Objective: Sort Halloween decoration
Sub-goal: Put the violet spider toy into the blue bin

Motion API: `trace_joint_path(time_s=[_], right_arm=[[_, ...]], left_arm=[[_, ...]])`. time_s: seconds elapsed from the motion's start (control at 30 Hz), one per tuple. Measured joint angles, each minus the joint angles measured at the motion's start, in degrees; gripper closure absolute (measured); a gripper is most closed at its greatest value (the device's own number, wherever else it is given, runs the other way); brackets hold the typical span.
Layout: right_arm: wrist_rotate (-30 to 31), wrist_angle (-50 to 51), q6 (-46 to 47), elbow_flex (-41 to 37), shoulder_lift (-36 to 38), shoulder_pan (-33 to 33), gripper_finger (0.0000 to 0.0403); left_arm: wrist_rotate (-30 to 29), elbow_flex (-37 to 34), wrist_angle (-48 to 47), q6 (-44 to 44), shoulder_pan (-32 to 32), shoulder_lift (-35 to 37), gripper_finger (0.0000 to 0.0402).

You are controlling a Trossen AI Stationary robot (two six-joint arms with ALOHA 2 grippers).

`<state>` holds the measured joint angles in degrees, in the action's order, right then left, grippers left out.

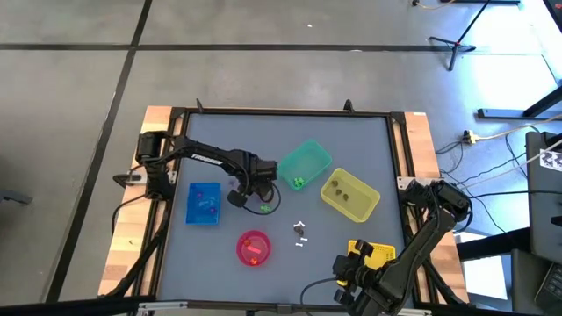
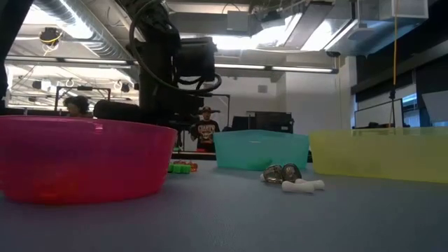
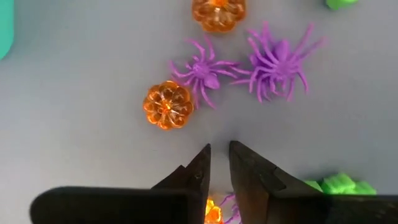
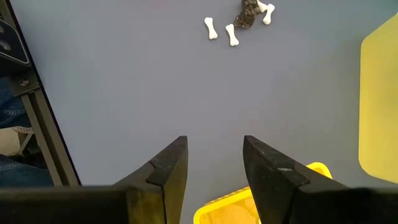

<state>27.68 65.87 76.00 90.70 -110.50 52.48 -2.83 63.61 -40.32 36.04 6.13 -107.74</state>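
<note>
Just ahead of the left tool [image 3: 219,155], whose fingers stand a narrow gap apart with nothing visibly between them, lie purple spiders [image 3: 249,65] and two translucent orange pumpkins [image 3: 168,104] on the grey bench [image 3: 74,124]; only the left wrist view shows their shapes. Beyond the waiting right tool [image 4: 213,152], its fingers apart and empty, lie white bones [image 4: 212,28] beside dark grey pieces [image 4: 247,15].

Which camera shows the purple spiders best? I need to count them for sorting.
The left wrist view: at least three purple spiders lie beside orange pumpkins. The high view shows only specks by the left gripper; the low and right wrist views show no spiders.
</note>
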Motion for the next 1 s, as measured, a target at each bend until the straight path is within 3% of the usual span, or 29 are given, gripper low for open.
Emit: trace_joint_path(time_s=[0.17,0.33,0.67,1.0], right_arm=[[0.00,0.02,0.01,0.00,0.00,-0.01,0.0249],[0.20,-0.01,0.00,0.00,0.00,-0.01,0.0249],[0.23,-0.02,0.00,0.00,0.00,-0.01,0.0249],[0.22,0.00,0.00,0.00,0.00,-0.01,0.0249]], left_arm=[[-3.96,-0.31,-0.55,-4.78,-2.82,2.77,0.0349],[-2.12,-0.16,-0.34,-8.54,-5.08,7.21,0.0349],[-2.16,-0.09,2.87,-18.20,-8.14,7.94,0.0348],[-2.05,-0.07,3.68,-22.50,-8.42,7.89,0.0268]])
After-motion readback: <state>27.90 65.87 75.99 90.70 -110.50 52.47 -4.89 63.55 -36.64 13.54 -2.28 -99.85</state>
